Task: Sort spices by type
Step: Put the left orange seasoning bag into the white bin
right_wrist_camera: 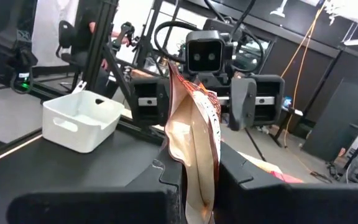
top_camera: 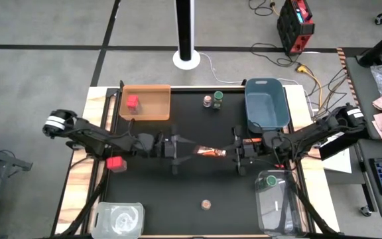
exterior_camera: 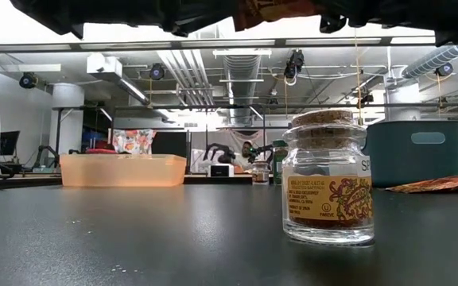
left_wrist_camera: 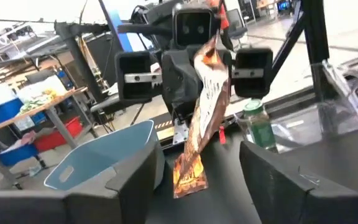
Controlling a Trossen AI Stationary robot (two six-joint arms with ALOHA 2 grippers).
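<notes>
Brown-orange spice packet point(top_camera: 211, 152) hangs above mid-bench point(top_camera: 178, 192), between both arms. Right pincer point(top_camera: 233, 151) clamped tight on one end; left pincer point(top_camera: 190, 151) fingers parted at the other end, not gripping.

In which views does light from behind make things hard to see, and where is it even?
Low view: the ceiling lamps shine from behind, so the arms at the top edge are only dark shapes, and the table shows a pale sheen; the label on the jar is readable. High view: even light, no strong glare. Left wrist view: the upper background is washed out by brightness, but the packet shows well.
</notes>
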